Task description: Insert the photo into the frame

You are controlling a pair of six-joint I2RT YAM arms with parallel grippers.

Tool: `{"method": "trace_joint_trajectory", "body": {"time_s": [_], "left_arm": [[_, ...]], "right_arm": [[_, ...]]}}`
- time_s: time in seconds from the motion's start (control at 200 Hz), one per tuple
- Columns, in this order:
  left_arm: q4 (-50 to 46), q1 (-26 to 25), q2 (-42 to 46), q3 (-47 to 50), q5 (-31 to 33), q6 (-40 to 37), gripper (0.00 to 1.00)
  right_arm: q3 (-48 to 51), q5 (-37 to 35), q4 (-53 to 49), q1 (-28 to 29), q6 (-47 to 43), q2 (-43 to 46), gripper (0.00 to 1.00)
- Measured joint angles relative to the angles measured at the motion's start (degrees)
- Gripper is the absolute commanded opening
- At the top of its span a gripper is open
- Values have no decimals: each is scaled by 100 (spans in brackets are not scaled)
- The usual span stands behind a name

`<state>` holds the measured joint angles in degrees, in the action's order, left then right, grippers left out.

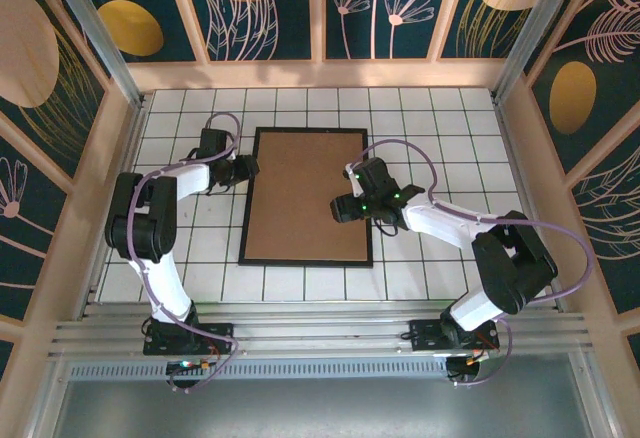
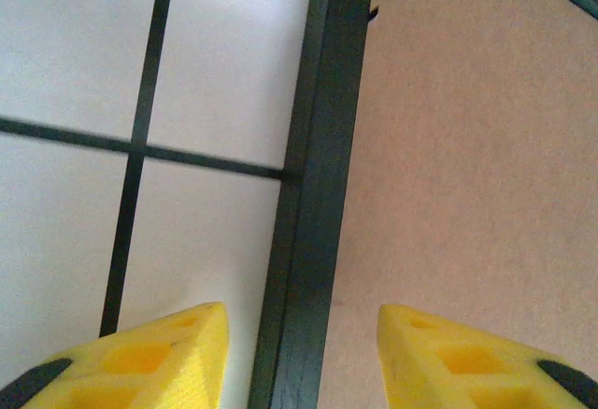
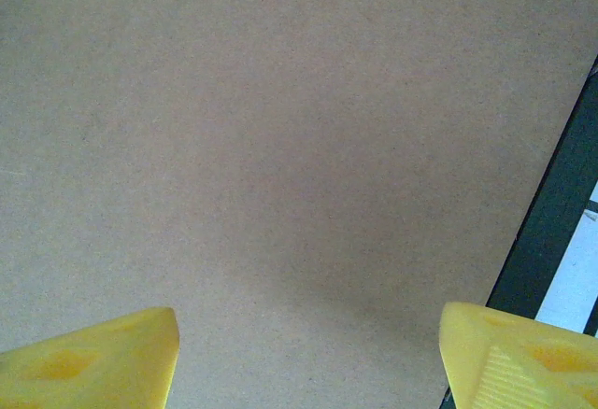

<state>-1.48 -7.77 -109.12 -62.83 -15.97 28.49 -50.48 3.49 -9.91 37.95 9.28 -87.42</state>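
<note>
- Now we see the frame (image 2: 316, 204) lying flat in the middle of the tabletop (image 1: 440, 118), a brown backing board (image 1: 308, 193) inside it.
- Our left fingers (image 2: 168, 353) straddle its left rail, apart, gripping nothing.
- Our right fingers (image 3: 523, 353) hover over the board, spread wide and empty.

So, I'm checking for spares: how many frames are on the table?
1. The frame lies flat on the table, brown backing board inside it; anything beneath is hidden.

Nothing to read is showing in any pic: no words, nos., labels, brand names or signs.
</note>
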Motion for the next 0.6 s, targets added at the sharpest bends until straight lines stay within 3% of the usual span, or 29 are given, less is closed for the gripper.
{"method": "trace_joint_trajectory", "body": {"time_s": [0.6], "left_arm": [[-116,76,-573,-636,-168,-232,36]], "right_arm": [[-2,26,-4,42,-4,-66,73]]}}
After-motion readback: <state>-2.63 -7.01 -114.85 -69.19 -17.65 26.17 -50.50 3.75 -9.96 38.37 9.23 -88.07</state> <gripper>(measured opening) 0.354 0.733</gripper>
